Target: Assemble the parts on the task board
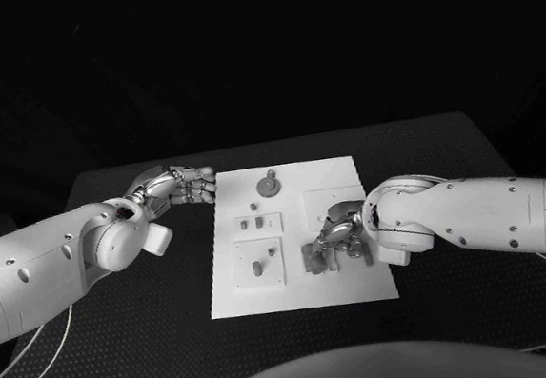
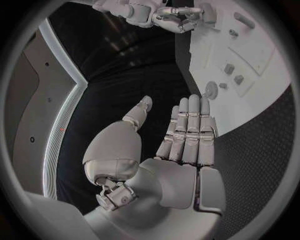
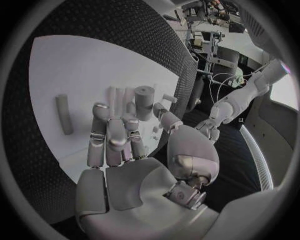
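No readable text or labels anywhere.

black table (image 1: 133,364) with a fine dotted texture, fills most of the head view. everything beyond its far edge is dark, no wall detail visible. thin cables (image 1: 22,366) hang off the near left side. left wrist view: grey wall panel (image 2: 34,100) with a curved bright light strip (image 2: 62,125) along its edge. right wrist view: cluttered rack of equipment (image 3: 209,35) and loose cables (image 3: 215,87) past the table edge.

black table (image 1: 133,364), white task board (image 1: 340,174)
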Motion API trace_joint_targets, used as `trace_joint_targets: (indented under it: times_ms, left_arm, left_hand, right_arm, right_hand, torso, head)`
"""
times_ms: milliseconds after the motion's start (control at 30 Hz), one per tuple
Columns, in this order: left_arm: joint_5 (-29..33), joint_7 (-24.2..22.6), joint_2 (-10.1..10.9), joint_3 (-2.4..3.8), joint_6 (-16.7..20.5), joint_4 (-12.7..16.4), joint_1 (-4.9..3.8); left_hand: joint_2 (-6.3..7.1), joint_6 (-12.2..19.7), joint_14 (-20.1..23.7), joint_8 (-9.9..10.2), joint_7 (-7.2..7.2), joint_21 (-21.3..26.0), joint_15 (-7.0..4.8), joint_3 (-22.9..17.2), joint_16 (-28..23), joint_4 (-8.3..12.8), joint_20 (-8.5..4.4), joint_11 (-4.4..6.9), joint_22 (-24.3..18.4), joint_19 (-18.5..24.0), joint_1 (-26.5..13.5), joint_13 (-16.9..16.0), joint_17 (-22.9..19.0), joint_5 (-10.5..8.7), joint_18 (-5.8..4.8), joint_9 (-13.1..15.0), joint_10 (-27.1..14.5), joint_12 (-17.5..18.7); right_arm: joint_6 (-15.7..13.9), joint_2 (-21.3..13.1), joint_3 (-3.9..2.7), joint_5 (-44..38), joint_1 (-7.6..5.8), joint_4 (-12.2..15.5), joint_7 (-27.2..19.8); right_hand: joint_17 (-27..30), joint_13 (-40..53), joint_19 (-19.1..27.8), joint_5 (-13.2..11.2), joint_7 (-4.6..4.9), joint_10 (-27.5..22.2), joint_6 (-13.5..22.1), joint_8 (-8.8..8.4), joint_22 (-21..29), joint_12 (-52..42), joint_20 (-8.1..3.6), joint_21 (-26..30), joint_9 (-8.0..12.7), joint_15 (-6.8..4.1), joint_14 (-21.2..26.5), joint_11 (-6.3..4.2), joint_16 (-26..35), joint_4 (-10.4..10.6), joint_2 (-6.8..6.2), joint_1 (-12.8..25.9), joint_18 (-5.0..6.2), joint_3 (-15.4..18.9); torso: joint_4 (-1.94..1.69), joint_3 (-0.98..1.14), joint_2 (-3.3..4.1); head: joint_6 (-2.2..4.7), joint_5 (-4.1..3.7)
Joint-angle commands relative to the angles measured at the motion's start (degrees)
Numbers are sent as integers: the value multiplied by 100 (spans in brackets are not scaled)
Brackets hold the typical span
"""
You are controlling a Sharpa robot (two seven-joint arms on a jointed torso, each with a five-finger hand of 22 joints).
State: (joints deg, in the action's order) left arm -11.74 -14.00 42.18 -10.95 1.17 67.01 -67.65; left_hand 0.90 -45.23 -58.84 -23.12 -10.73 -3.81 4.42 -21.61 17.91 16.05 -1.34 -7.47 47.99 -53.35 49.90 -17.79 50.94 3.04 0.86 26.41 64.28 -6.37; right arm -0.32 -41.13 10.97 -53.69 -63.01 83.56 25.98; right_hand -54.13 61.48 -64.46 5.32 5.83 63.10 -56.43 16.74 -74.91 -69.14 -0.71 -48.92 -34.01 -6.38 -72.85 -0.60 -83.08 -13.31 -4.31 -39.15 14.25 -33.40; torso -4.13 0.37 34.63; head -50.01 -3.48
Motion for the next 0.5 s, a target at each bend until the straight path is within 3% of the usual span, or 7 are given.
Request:
trace_joint_targets:
  times_ms: [33,267,500]
  left_arm:
    - [7,-38,-14,5,-74,4,-4]
    - [7,-38,-13,5,-76,5,-4]
    - [7,-37,-7,5,-74,4,-4]
  left_hand:
    - [-6,41,20,-29,10,-18,22,-17,-40,11,30,15,-6,7,-18,7,6,-19,-73,-8,-40,1]
    - [-7,41,20,-30,10,-18,22,-19,-40,11,30,16,-6,7,-18,7,6,-19,-73,-9,-40,0]
    - [-6,41,19,-31,10,-19,22,-19,-40,10,30,15,-6,7,-18,8,6,-19,-73,-9,-40,-1]
  right_arm:
    - [-1,19,1,-48,4,-7,-72]
    - [9,52,1,-48,6,-21,-63]
    - [-22,27,2,-261,6,-27,-73]
  right_hand:
    - [15,7,41,11,4,26,-26,-42,-114,38,-17,-20,9,-11,39,12,-16,44,-12,86,75,-5]
    - [30,9,45,10,4,21,-23,-48,-113,40,-17,-18,11,-10,49,14,-13,78,-27,117,75,-12]
    - [109,19,70,10,14,-15,3,-79,-112,60,-16,-5,18,-4,110,21,8,261,-183,254,75,-65]
  torso:
    - [2,-1,0]
    - [1,1,0]
    - [2,1,0]
  head:
    - [1,-2]
    - [1,-4]
    - [1,-11]
